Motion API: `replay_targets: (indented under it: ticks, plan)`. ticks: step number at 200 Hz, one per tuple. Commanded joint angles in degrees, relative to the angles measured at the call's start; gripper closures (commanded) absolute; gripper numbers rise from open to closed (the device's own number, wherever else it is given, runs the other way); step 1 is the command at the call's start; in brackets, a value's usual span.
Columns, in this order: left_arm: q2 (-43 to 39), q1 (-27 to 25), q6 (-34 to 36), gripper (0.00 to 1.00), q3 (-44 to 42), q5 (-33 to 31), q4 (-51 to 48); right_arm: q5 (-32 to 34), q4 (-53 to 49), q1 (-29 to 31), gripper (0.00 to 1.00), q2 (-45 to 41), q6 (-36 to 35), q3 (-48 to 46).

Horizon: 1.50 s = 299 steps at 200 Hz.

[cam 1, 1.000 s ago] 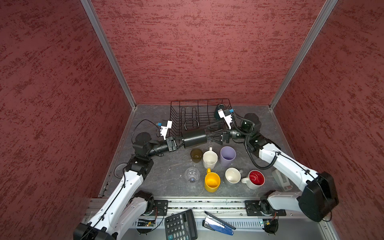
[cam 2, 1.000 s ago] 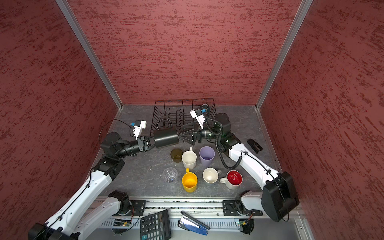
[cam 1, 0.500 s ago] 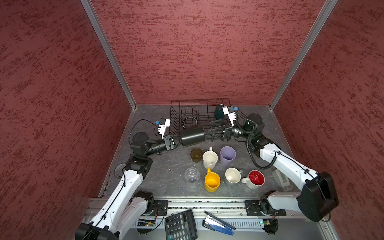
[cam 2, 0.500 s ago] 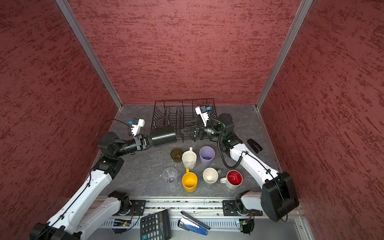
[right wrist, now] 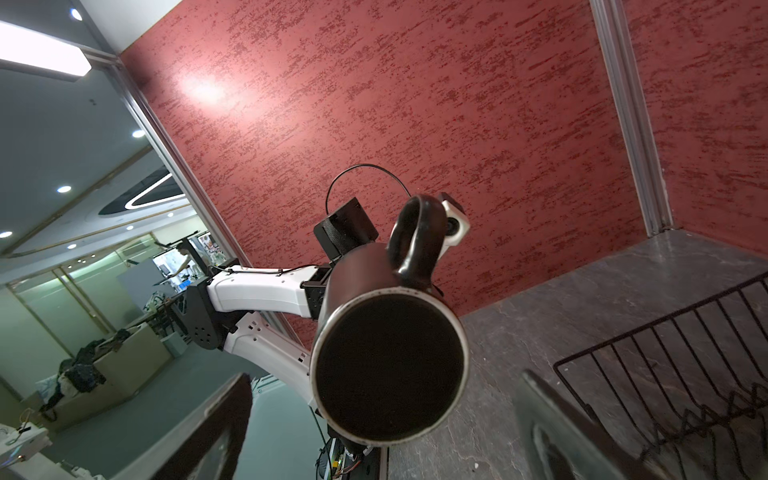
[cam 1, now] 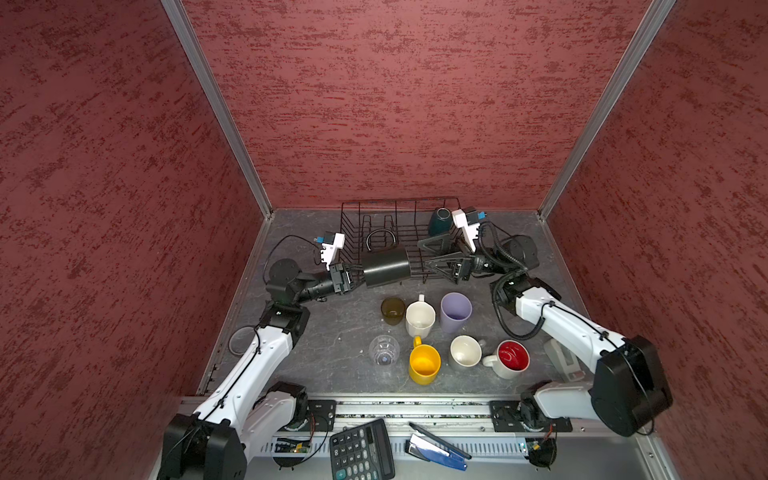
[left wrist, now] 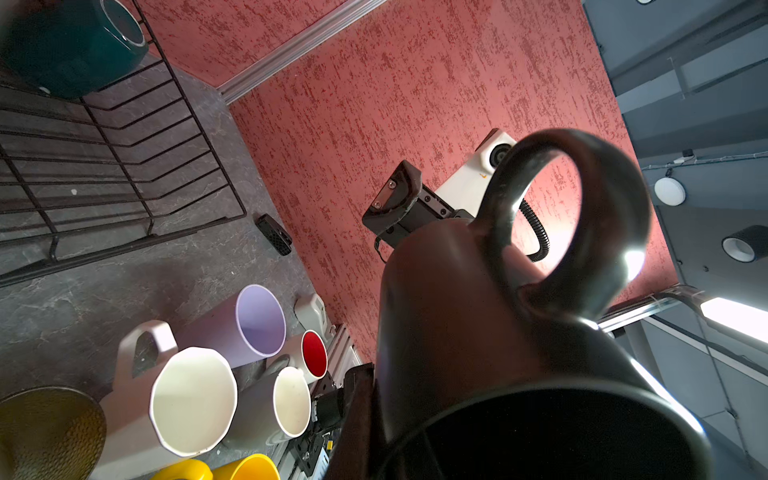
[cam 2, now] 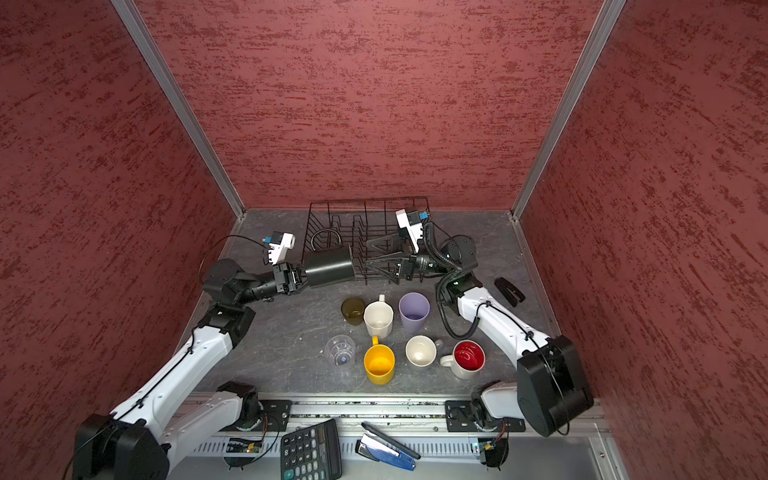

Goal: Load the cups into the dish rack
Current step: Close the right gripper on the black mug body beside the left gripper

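My left gripper (cam 1: 356, 275) pinches the black mug (cam 1: 386, 269) sideways at the dish rack's (cam 1: 399, 203) near edge; the wide-open right gripper (cam 1: 424, 255) probably needs to advance and grasp it.

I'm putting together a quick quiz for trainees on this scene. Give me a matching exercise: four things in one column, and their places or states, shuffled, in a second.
1. black mug
2. teal mug
3. yellow mug
4. right pincer

a. inside the dish rack
b. open, holding nothing
c. held on its side by the left pincer
d. upright on the table

Pairs: 1-c, 2-a, 3-d, 4-b
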Motion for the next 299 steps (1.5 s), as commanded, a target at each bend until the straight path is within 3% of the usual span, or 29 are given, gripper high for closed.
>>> replay_targets:
  ticks: [1,52,223,299]
  plan:
    - [-0.59,0.28,-1.14,1.0,1.26,0.6,6.73,-0.88,0.59,0.63,0.01,0.66,-0.35,1.36]
    - [0.5,0.19,-1.18,1.0,1.08,0.62,6.73,1.57,-5.83,2.19,0.01,1.91,-4.7,3.57]
    - [2.46,-0.51,-2.07,1.0,1.21,0.44,7.65,3.4,-10.42,8.68,0.01,10.12,-6.3,10.28]
    - [2.84,-0.51,-2.0,1.0,1.14,0.71,7.68,3.85,-14.04,10.84,0.09,10.84,-8.75,12.09]
